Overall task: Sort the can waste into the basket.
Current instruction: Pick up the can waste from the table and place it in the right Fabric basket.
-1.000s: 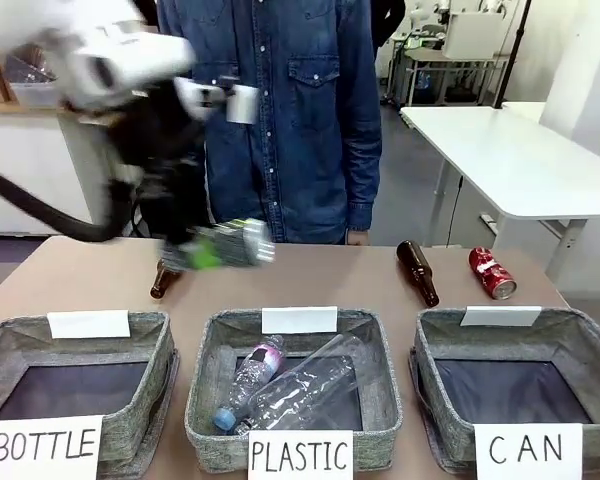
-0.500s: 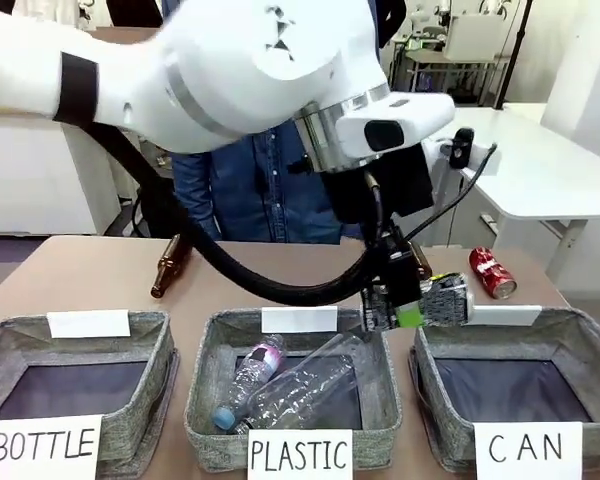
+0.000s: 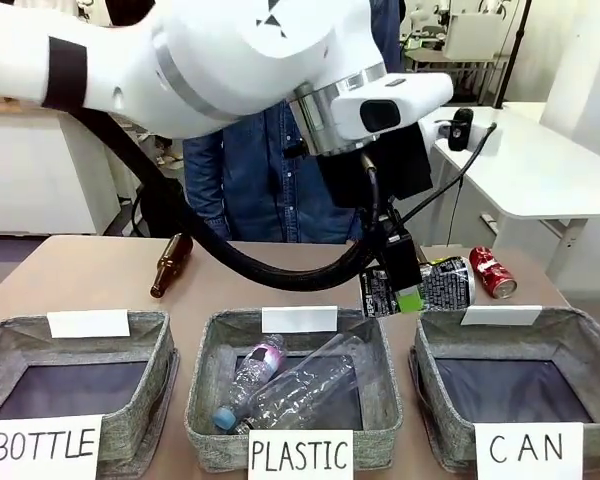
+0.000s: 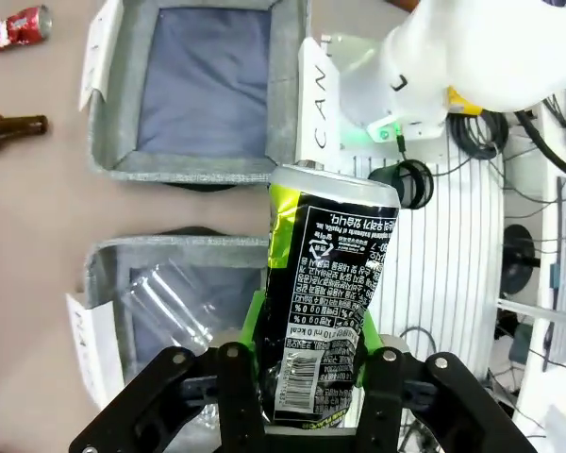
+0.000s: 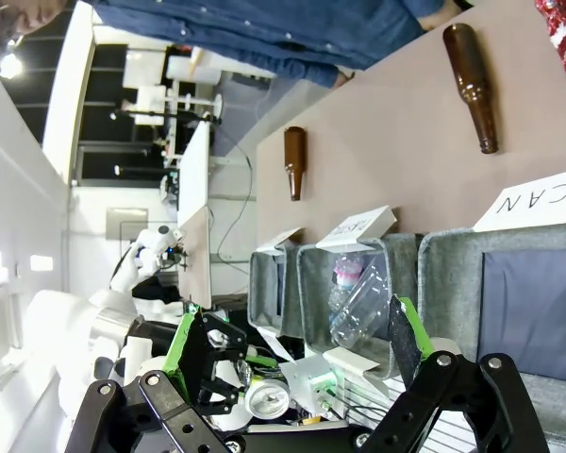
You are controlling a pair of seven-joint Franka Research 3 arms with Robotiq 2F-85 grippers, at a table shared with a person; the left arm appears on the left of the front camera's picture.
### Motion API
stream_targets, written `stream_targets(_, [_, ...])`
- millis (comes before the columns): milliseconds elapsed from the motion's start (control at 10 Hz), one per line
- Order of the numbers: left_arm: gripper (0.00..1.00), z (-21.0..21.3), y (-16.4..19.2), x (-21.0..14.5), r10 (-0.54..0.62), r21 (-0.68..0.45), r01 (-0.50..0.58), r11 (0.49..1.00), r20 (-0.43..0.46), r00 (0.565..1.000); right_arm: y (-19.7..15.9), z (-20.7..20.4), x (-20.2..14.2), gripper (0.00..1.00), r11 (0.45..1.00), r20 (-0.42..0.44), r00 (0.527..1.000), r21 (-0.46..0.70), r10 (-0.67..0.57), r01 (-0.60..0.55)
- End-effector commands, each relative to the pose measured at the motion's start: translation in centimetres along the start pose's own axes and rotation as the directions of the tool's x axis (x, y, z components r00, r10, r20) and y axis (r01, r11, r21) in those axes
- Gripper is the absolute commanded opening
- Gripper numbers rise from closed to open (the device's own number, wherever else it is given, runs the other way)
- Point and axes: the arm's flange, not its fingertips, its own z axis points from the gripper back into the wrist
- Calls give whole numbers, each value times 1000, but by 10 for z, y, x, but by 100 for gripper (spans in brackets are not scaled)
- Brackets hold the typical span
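We see the left arm reaching across the middle of the desk (image 3: 70, 275), its thick white links spanning the top of the front view and its wrist bent downward. The left pincer (image 3: 404, 292) hangs above the far corner of the CAN basket (image 3: 580, 345) on the side facing the PLASTIC basket (image 3: 212, 352). Its green pads are clenched on the lower half of the black can (image 3: 443, 283). The can lies roughly level, its silver top end pointing over the CAN basket's far rim.

In the left wrist view the can's top overlaps the CAN basket's wall, but we cannot tell for certain whether it is over the opening or just short of it.

The red can (image 3: 492, 273) lies on the desk just beyond the CAN basket's far rim, apart from the held can. A brown bottle (image 3: 170, 265) lies well away from the CAN basket, beyond the BOTTLE basket (image 3: 158, 352).

In its own wrist view, the right pincer (image 5: 297, 354) has its fingers spread wide and is grasping nothing, with the CAN basket beyond it.
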Motion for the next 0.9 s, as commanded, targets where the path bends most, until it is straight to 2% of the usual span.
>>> stream_targets(0, [40, -27, 18, 33, -7, 21, 7, 1000, 10, 1000, 1, 0, 3, 100, 999, 4, 1000, 28, 25, -25])
stream_targets(100, [40, -50, 33, 72, -8, 86, 10, 996, -28, 1000, 1, 0, 3, 100, 999, 4, 1000, 28, 25, -25])
stream_targets(200, [40, -65, 41, 96, 8, 146, -2, 989, -44, 999, 1, 0, 3, 100, 999, 4, 1000, 28, 25, -25])
stream_targets(300, [40, -82, 45, 120, -33, 118, 34, 992, -11, 999, 1, 0, 3, 100, 999, 4, 1000, 28, 25, -25])
stream_targets(400, [40, -98, 48, 139, -35, 161, 40, 986, -36, 999, 1, 0, 3, 100, 999, 4, 1000, 28, 25, -25])
stream_targets(600, [40, -114, 52, 149, -21, 154, 39, 987, -117, 993, 1, 0, 3, 100, 999, 4, 1000, 28, 25, -25])
stream_targets(800, [40, -111, 53, 136, 14, 150, 4, 989, -117, 993, 0, 0, 0, 100, 1000, 0, 1000, 0, 0, 0])
